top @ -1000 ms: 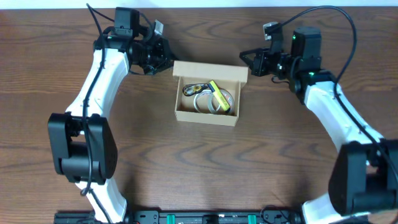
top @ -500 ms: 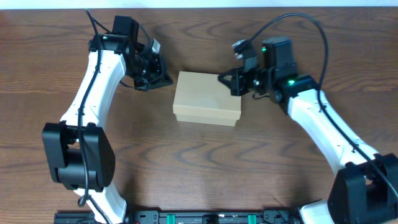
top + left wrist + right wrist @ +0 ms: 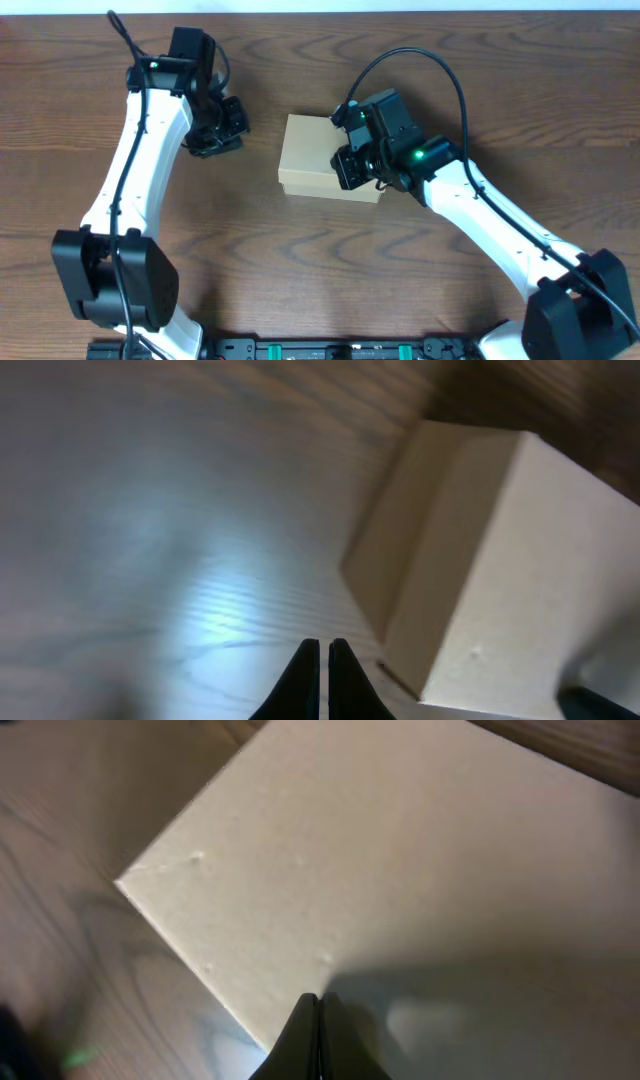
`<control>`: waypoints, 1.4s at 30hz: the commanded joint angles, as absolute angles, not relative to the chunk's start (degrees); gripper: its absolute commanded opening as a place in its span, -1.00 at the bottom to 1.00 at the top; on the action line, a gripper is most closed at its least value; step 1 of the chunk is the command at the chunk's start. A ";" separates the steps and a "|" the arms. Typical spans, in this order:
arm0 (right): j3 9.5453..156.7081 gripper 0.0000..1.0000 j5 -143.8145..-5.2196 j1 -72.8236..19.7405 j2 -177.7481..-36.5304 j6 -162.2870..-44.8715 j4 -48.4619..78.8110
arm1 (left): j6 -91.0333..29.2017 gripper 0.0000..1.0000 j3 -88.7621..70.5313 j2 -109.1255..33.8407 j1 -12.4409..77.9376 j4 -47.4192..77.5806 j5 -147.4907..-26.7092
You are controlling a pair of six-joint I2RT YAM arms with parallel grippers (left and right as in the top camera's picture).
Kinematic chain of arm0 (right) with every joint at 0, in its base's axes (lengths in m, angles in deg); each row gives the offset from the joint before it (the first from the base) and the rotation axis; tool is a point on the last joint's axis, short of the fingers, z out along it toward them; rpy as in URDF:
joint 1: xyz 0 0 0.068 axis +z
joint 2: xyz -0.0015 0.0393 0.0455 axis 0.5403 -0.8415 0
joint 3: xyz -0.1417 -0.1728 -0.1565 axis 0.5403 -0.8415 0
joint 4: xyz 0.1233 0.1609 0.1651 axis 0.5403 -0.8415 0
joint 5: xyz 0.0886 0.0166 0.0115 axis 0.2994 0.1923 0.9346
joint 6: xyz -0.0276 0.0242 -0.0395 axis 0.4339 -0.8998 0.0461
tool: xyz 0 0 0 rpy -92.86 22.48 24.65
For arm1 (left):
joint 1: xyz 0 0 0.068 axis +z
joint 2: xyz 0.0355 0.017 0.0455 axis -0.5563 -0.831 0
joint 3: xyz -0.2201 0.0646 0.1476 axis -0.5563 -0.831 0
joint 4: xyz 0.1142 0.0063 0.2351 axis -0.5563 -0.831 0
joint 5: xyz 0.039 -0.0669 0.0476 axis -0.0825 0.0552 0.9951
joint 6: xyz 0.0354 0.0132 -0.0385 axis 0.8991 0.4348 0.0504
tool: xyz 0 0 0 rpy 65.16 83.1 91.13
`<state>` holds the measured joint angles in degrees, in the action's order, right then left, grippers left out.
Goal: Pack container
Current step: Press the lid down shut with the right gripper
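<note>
Container: the tan cardboard box [image 3: 312,160] sits near the middle of the wooden table [image 3: 300,270], its flap lid folded down flat so nothing inside shows
Container, lie: long sides run roughly across the overhead view, slightly skewed; the top is plain and unmarked
Left claw, state: the left gripper [image 3: 320,660] is clenched, its two dark fingers pressed side by side with only a hairline slit between the tips, and nothing is in them
Left claw, place: over bare wood on the left side of the box, near it but clear of it; in the left wrist view the box's side wall and one upright corner stand to the right of the fingers
Right claw, state: the right gripper [image 3: 317,1020] is clenched as well, fingers drawn to a single dark point, gripping nothing
Right claw, place: above the lid at the right end of the box; in the right wrist view the tips sit over the cardboard close to one edge of the top, with a shadow spread right beside them
Right claw, contact: whether the tips press on the lid or hang just off it cannot be told
Arms: both white with black wrists; the right one carries a looping black cable [image 3: 420,60]
</note>
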<state>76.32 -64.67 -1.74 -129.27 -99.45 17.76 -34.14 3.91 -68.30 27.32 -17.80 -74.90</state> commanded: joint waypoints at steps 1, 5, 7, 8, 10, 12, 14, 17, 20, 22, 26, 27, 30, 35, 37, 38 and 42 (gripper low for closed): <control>77.00 -0.97 -67.99 -1.00 -130.30 -99.69 16.98 | -37.24 -0.89 4.96 -67.34 27.47 -18.48 -69.77; 77.00 -0.97 -68.98 -0.83 -132.99 -99.69 15.99 | -37.44 -0.89 4.92 -67.34 27.47 -18.48 -69.75; 77.00 -0.97 -69.52 -0.72 -134.97 -99.67 15.56 | -37.55 -0.88 4.92 -67.34 27.47 -18.46 -69.46; 77.00 -0.97 -69.74 -0.65 -135.56 -99.69 15.60 | -37.57 -0.88 4.92 -67.34 27.47 -18.42 -69.35; 77.00 -0.97 -70.81 -0.28 -136.77 -99.69 15.86 | -37.59 -0.88 4.92 -67.34 27.47 -18.35 -69.09; 77.00 -0.97 -72.54 0.42 -137.66 -99.71 15.82 | -37.57 -0.88 4.92 -67.34 27.47 -18.33 -68.57; 76.97 -0.97 -73.02 0.99 -137.88 -99.69 15.84 | -37.57 -0.88 4.92 -67.34 27.47 -18.33 -68.26; 77.02 -0.97 -73.02 1.14 -137.12 -99.71 16.13 | -37.53 -0.88 4.92 -67.20 27.47 -18.44 -68.30; 77.06 -0.97 -72.91 1.14 -134.12 -99.71 15.91 | -37.29 -0.88 4.94 -66.05 27.47 -18.70 -68.32; 77.08 -0.97 -72.93 1.01 -131.54 -99.67 15.51 | -37.05 -0.88 4.94 -64.32 27.47 -18.63 -68.35; 77.08 -0.97 -72.93 0.29 -124.99 -97.00 13.35 | -35.25 -0.83 4.94 -58.40 28.10 -18.81 -68.37; 77.08 -0.92 -72.95 0.20 -123.56 -96.39 12.85 | -35.15 -0.60 4.94 -57.04 28.32 -19.05 -68.48; 77.08 0.39 -73.54 0.16 -119.37 -94.68 12.19 | -35.15 0.90 4.94 -52.52 29.17 -19.68 -68.50; 77.06 0.99 -79.93 0.16 -114.41 -94.75 12.30 | -35.17 0.91 4.94 -46.18 29.74 -19.75 -67.41; 77.06 0.99 -80.76 0.16 -112.94 -95.30 11.12 | -35.17 0.91 4.94 -44.36 29.70 -21.02 -66.66; 77.06 0.99 -80.80 0.16 -112.26 -95.38 10.77 | -35.12 0.91 4.94 -43.62 29.72 -22.31 -67.19; 77.00 0.99 -80.80 0.11 -107.39 -86.64 8.32 | -27.58 0.90 4.89 -38.88 29.72 -25.45 -65.81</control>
